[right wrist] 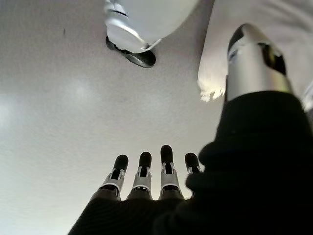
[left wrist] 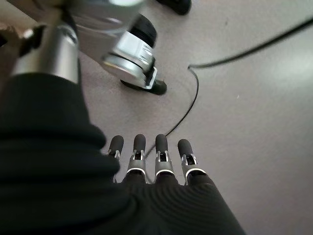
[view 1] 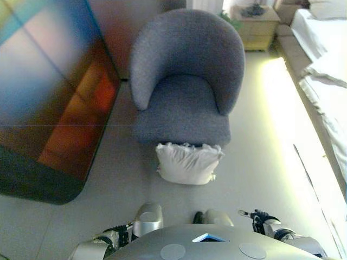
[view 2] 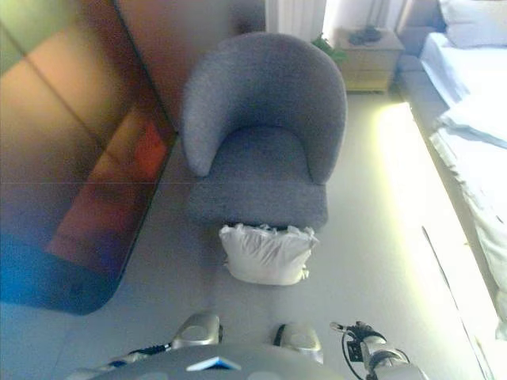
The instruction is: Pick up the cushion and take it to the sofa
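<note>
A white cushion (view 1: 188, 163) with a frilled edge stands on the floor, leaning against the front of a grey round-backed armchair (view 1: 184, 103); it also shows in the right eye view (view 2: 266, 253). Both hands hang low beside me, far from the cushion. My left hand (left wrist: 162, 156) shows in the left wrist view, fingers straight, over bare floor and holding nothing. My right hand (right wrist: 166, 169) shows in the right wrist view, fingers straight and empty, and a corner of the cushion (right wrist: 213, 63) shows past it.
A large dark glossy surface (view 1: 49, 108) fills the left side. A bed with white bedding (view 1: 325, 81) runs along the right. A wooden nightstand (view 1: 257, 24) stands at the back right. Pale floor (view 1: 271, 162) lies between the armchair and the bed.
</note>
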`<state>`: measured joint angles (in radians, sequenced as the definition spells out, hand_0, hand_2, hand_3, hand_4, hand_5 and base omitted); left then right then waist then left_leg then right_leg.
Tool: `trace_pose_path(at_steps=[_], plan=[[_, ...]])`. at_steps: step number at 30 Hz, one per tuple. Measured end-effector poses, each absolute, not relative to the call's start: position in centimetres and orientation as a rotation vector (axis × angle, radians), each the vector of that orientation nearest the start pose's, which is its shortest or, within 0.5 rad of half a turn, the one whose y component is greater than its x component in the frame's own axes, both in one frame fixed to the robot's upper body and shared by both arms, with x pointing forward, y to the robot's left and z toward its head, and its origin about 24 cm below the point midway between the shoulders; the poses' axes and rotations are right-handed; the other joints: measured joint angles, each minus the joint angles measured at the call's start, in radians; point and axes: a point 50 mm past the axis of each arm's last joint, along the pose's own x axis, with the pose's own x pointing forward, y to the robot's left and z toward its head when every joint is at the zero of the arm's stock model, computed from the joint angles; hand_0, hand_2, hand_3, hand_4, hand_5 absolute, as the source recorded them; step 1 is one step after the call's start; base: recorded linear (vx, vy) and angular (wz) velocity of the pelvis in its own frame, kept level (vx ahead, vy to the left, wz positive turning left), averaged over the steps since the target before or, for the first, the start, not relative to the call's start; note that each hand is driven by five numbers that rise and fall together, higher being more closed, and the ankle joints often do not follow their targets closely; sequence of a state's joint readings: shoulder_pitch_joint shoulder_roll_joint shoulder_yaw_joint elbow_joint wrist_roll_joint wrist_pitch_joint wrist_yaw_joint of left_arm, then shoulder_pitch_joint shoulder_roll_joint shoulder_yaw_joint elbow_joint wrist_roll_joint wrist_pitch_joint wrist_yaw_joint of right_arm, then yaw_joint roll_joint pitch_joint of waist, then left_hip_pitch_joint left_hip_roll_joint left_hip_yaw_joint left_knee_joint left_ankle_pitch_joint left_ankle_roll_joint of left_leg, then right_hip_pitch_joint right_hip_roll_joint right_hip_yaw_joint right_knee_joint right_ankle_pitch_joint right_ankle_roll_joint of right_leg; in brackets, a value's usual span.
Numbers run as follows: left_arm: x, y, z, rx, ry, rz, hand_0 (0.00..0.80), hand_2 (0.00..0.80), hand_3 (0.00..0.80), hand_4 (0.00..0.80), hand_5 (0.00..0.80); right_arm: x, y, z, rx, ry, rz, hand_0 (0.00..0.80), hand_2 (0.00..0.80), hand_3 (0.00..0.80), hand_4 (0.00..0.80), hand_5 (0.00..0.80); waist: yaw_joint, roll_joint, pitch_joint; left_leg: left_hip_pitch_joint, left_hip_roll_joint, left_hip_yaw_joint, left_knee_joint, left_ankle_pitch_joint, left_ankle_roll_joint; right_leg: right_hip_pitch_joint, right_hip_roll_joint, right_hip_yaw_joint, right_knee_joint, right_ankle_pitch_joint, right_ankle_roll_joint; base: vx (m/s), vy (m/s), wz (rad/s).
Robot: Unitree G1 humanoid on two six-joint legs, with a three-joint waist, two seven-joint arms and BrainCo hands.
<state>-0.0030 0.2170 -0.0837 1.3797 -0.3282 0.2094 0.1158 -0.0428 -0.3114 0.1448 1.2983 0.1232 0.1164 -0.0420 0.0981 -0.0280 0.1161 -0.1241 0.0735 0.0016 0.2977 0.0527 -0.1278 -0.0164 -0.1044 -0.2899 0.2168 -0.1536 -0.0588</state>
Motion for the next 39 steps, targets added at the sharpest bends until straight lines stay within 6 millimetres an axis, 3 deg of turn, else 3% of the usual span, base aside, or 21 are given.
trace_pose_path(at_steps=[2,6,9,12,13,15,17,21,23,25,27,28,30,33,35,39], plan=[[3.4,23.3,-17.2,0.012,1.561,0.388,0.000,0.000,0.000,0.000,0.000,7.9,-26.8,-15.6,-0.275,1.375,-0.214,0.000,0.000,0.000,0.000,0.000,0.005,0.016,0.013,0.011,0.007,0.009,-0.098,0.003,-0.003,0.029,0.019,-0.025,-0.062,0.028,-0.001,0.284,0.135,0.42],[3.3,23.2,-17.2,0.006,1.573,0.384,0.000,0.000,0.000,0.000,0.000,7.7,-27.2,-15.6,-0.271,1.397,-0.216,0.000,0.000,0.000,0.000,0.000,0.021,0.066,0.047,0.049,0.012,-0.007,-0.306,0.025,-0.003,0.093,0.043,-0.009,-0.140,0.047,0.011,0.343,0.126,0.17],[2.7,23.2,-17.2,-0.006,1.599,0.391,0.000,0.000,0.000,0.000,0.000,7.5,-27.0,-15.7,-0.267,1.405,-0.213,0.000,0.000,0.000,0.000,0.000,0.037,0.083,0.053,0.046,0.013,-0.006,-0.319,0.034,0.007,0.146,0.044,0.010,-0.176,0.050,0.032,0.282,0.102,-0.19],[2.5,22.8,-17.3,-0.022,1.613,0.388,0.000,0.000,0.000,0.000,0.000,6.8,-27.3,-15.7,-0.281,1.417,-0.233,0.000,0.000,0.000,0.000,0.000,0.034,0.102,0.038,0.050,0.019,-0.004,-0.275,0.039,0.016,0.172,0.039,0.036,-0.152,0.015,0.093,0.249,0.077,-0.24],[2.6,23.1,-17.2,-0.016,1.608,0.391,0.000,0.000,0.000,0.000,0.000,6.6,-26.9,-15.8,-0.279,1.424,-0.237,0.000,0.000,0.000,0.000,0.000,0.035,0.088,0.033,0.059,0.000,0.013,-0.264,0.060,0.055,0.167,0.015,0.067,-0.115,-0.011,0.109,0.270,0.053,-0.25],[3.3,24.3,-16.9,0.010,1.577,0.410,0.000,0.000,0.000,0.000,0.000,6.5,-25.6,-16.3,-0.242,1.424,-0.225,0.000,0.000,0.000,0.000,0.000,0.024,0.027,0.019,0.074,-0.059,0.031,-0.275,0.049,0.091,0.156,-0.043,0.130,-0.085,-0.034,0.141,0.322,0.054,-0.10],[5.0,25.2,-16.5,0.033,1.525,0.422,0.000,0.000,0.000,0.000,0.000,6.7,-24.7,-16.5,-0.224,1.411,-0.217,0.000,0.000,0.000,0.000,0.000,0.029,0.006,0.014,0.098,-0.084,0.055,-0.276,0.026,0.113,0.151,-0.074,0.157,-0.046,-0.040,0.154,0.248,0.037,-0.22],[7.5,26.2,-15.9,0.081,1.440,0.430,0.000,0.000,0.000,0.000,0.000,9.2,-24.2,-16.1,-0.226,1.312,-0.198,0.000,0.000,0.000,0.000,0.000,0.012,0.043,0.026,0.170,-0.073,0.083,-0.326,0.006,0.136,0.019,-0.099,0.167,0.232,-0.047,0.163,0.106,-0.021,-0.27],[7.9,26.9,-15.6,0.125,1.417,0.443,0.000,0.000,0.000,0.000,0.000,10.6,-23.9,-15.8,-0.248,1.257,-0.177,0.000,0.000,0.000,0.000,0.000,0.000,0.033,0.019,0.147,-0.064,0.111,-0.333,0.008,0.134,-0.053,-0.122,0.163,0.211,-0.049,0.171,-0.193,-0.135,-0.20],[8.7,27.3,-15.2,0.136,1.391,0.459,0.000,0.000,0.000,0.000,0.000,12.2,-23.7,-15.4,-0.266,1.212,-0.175,0.000,0.000,0.000,0.000,0.000,0.001,0.022,0.024,0.075,-0.050,0.124,-0.317,0.015,0.121,-0.147,-0.136,0.144,0.108,-0.020,0.180,-0.281,-0.202,-0.20],[10.6,27.4,-14.8,0.112,1.340,0.485,0.000,0.000,0.000,0.000,0.000,13.9,-23.7,-14.8,-0.276,1.166,-0.182,0.000,0.000,0.000,0.000,0.000,-0.004,0.011,0.066,0.022,-0.035,0.124,-0.271,0.027,0.092,-0.191,-0.144,0.140,0.002,0.089,0.203,-0.140,-0.182,-0.05],[11.0,27.3,-14.7,0.094,1.323,0.501,0.000,0.000,0.000,0.000,0.000,14.4,-23.8,-14.6,-0.275,1.152,-0.192,0.000,0.000,0.000,0.000,0.000,0.000,0.007,0.090,0.009,-0.029,0.122,-0.261,0.023,0.077,-0.197,-0.138,0.135,-0.020,0.172,0.181,0.000,-0.121,-0.08],[11.2,26.0,-15.1,0.044,1.303,0.500,0.000,0.000,0.000,0.000,0.000,15.0,-24.8,-14.1,-0.300,1.130,-0.218,0.000,0.000,0.000,0.000,0.000,-0.001,0.053,0.113,-0.005,0.015,0.113,-0.244,0.019,0.051,-0.193,-0.091,0.127,-0.040,0.174,0.160,-0.024,-0.097,-0.13],[12.7,24.2,-15.1,0.014,1.235,0.457,0.000,0.000,0.000,0.000,0.000,15.6,-27.5,-13.0,-0.370,1.086,-0.297,0.000,0.000,0.000,0.000,0.000,-0.002,0.093,0.133,-0.069,0.049,0.102,-0.192,0.005,0.024,-0.234,-0.062,0.109,-0.026,0.166,0.132,-0.114,-0.067,0.00],[14.1,23.8,-14.8,0.024,1.177,0.427,0.000,0.000,0.000,0.000,0.000,16.7,-28.9,-12.0,-0.410,1.038,-0.354,0.000,0.000,0.000,0.000,0.000,-0.003,0.100,0.149,-0.129,0.050,0.099,-0.163,0.000,0.025,-0.302,-0.066,0.109,0.015,0.162,0.125,-0.143,-0.024,-0.10],[18.4,23.1,-13.1,0.046,1.016,0.359,0.000,0.000,0.000,0.000,0.000,20.2,-29.6,-9.7,-0.477,0.920,-0.424,0.000,0.000,0.000,0.000,0.000,-0.011,0.079,0.230,-0.200,0.034,0.104,-0.144,0.008,0.034,-0.401,-0.095,0.117,0.069,0.164,0.125,-0.141,0.012,-0.06]])
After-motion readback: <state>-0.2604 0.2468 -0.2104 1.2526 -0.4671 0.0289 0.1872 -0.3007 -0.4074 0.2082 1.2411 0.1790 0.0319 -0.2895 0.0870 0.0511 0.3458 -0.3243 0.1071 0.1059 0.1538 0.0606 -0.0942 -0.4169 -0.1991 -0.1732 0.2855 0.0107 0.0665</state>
